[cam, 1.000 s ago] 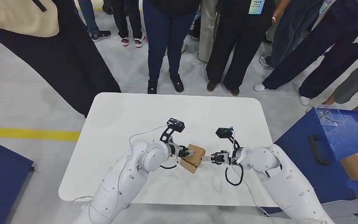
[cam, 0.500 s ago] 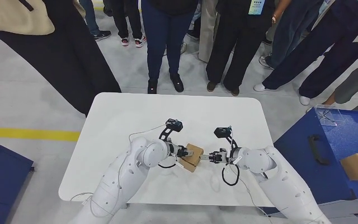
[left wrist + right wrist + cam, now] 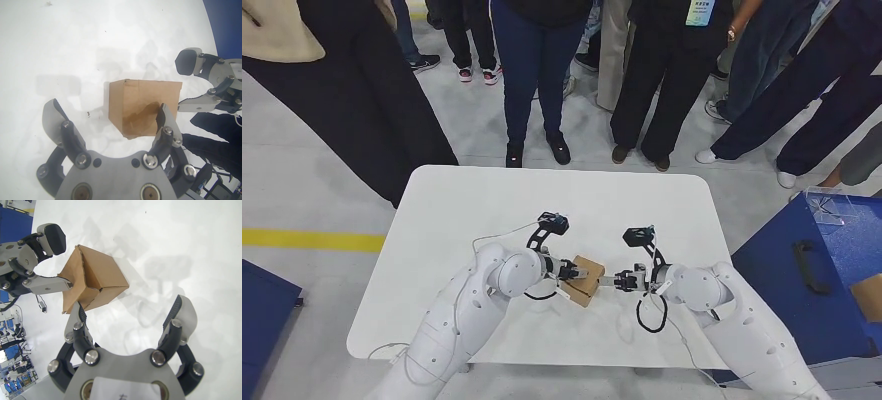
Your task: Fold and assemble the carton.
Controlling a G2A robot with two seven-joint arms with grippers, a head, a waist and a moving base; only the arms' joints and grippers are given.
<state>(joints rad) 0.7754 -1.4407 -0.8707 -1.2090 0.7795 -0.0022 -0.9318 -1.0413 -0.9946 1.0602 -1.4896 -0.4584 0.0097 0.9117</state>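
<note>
Since the earlier frames the right gripper [image 3: 130, 303] has been brought slightly nearer to the carton [image 3: 102, 275], while the left gripper [image 3: 108, 106] and the carton itself have hardly been shifted. Both pairs of fingers are spread wide and nothing is held. One right finger is laid at the edge of the loose flaps, and one left finger against the opposite wall.

The carton is found between the two grippers, on the near middle of the white table [image 3: 442, 250], its part-folded end turned to the right gripper. Whether it sits flat or is tipped cannot be told.

Thin brown cardboard is seen, so it is judged light and easily slid over the smooth top. The panels should be stiff, yielding only at the creases. One flap edge looks ragged and could be torn further. Hold is best taken on the flat side walls near a corner, one gripper bracing while the flaps are pressed in by the other. Each gripper's spread fingers are what would chiefly be in the other's way.

Farther off, a blue cabinet [image 3: 812, 270] is placed beside the table on the right and a yellow floor line [image 3: 312, 240] on the left, both well apart from the work.
</note>
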